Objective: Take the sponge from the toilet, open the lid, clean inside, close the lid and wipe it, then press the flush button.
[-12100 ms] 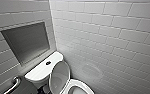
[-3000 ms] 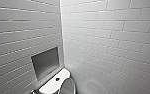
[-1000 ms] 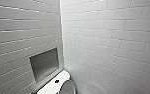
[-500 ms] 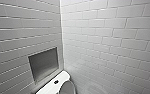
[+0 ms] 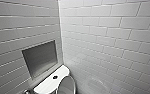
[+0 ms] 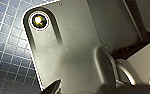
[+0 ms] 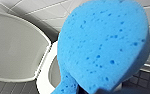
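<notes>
Near the toilet bowl's rim, beside the raised lid, the right gripper grasps the blue sponge; the left gripper is open.

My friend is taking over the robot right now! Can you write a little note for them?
Right gripper: shut on the bright blue soft sponge, held near the bowl of the white ceramic toilet.
Left gripper: over the dark small-tiled floor; open.
The white oval lid stands raised against the tank.
Done: sponge picked up, lid opened.
Left: cleaning inside (whether finished, I cannot tell), closing and wiping the lid, pressing the dark round flush button on the tank top.
</notes>
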{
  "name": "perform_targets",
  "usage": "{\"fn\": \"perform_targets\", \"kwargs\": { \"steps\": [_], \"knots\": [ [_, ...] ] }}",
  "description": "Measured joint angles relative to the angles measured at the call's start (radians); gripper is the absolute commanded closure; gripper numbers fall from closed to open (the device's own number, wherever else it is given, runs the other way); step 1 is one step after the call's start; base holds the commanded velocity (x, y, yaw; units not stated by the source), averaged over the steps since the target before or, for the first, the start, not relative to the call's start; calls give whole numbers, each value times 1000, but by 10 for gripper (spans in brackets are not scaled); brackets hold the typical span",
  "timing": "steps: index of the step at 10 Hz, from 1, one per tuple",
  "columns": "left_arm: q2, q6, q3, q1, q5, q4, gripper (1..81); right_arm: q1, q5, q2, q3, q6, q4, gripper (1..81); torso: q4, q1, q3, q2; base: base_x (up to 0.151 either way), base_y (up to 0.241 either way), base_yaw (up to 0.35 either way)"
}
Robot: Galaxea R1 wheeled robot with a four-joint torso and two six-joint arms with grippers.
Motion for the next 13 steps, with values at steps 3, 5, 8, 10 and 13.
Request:
{"fn": "perform_targets", "kwargs": {
  "steps": [3, 5, 8, 10, 13],
  "knots": [
    [0, 0, 0, 2, -2, -1, 10, 105, -52, 34, -21, 12, 0, 811, 0, 5, -7, -5, 0, 0, 0],
    [0, 0, 0, 3, -3, -1, 10, 122, -93, 84, -106, 23, -1, 811, 8, 5, -9, -6, 0, 0, 0],
    [0, 0, 4, 3, -6, -1, 10, 149, -130, 140, -218, 30, -1, 811, 72, 5, -58, -6, 0, 0, 0],
    [1, 0, 13, 1, -6, -1, 10, 188, -135, 153, -217, 32, -1, 811, 101, 5, -124, -5, 0, 0, 0],
    [3, 0, 14, -9, -13, -1, 10, 236, -140, 137, -206, 38, -1, 811, 144, 6, -224, -5, 0, 0, 0]
  ]
}}
